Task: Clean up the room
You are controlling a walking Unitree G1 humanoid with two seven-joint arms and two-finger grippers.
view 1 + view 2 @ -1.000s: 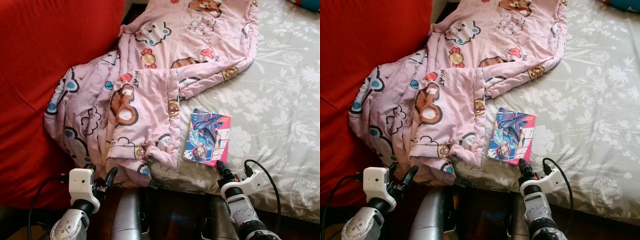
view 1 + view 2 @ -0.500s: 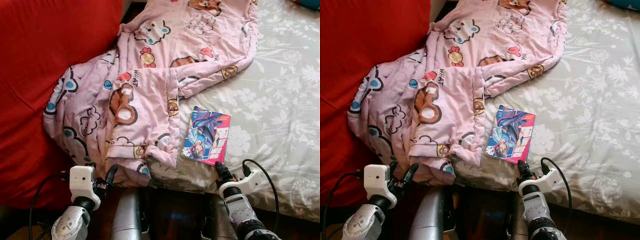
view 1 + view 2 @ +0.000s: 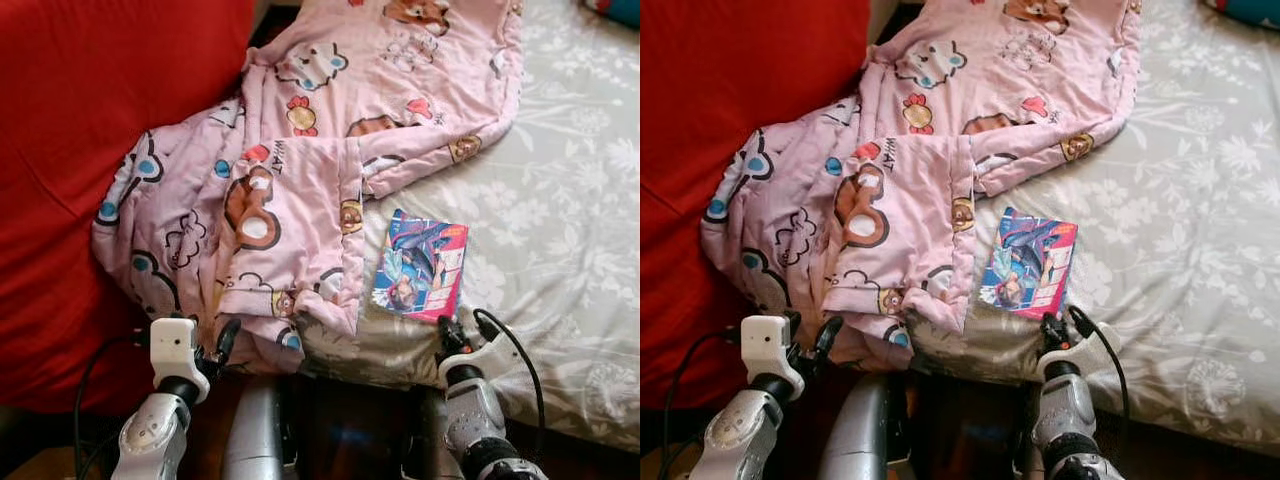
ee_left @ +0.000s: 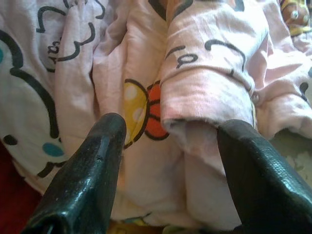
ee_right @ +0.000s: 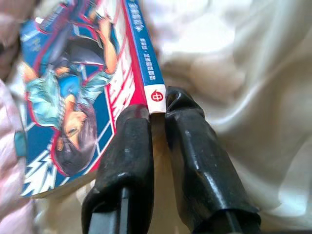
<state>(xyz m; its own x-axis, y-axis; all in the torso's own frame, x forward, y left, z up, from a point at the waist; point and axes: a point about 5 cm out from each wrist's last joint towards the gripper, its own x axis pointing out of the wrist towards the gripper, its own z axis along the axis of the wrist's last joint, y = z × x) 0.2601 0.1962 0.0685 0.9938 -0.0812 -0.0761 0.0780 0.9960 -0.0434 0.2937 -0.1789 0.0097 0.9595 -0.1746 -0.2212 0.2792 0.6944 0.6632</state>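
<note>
Our right gripper (image 5: 157,114) sits at the near corner of the manga book (image 3: 421,266), fingers drawn narrow w/ the spine's bottom corner caught in the slim gap between them; the right wrist view shows one finger (image 5: 127,146) on the cover side, the other on the sheet side. We judge it's just pinching the corner, but can't tell whether the grip is firm.

Taking the book as landmark: it's tilted, its near corner raised off the floral bedsheet (image 3: 560,200), close to the bed's near edge. The pink cartoon blanket (image 3: 290,190) is just beside it on our left, its folded flap nearly touching the book's long side. The right gripper is at the book's near end; the left gripper (image 3: 205,350) is well off on the left, past the blanket, fingers spread wide around a blanket fold but not closed on it. So the right arm is clearly the nearer one for the book.

Book's long axis runs away from us, roughly in line w/ the right gripper's fingers, far end tilted slightly right. Spine is on the right long edge; cover faces up.
</note>
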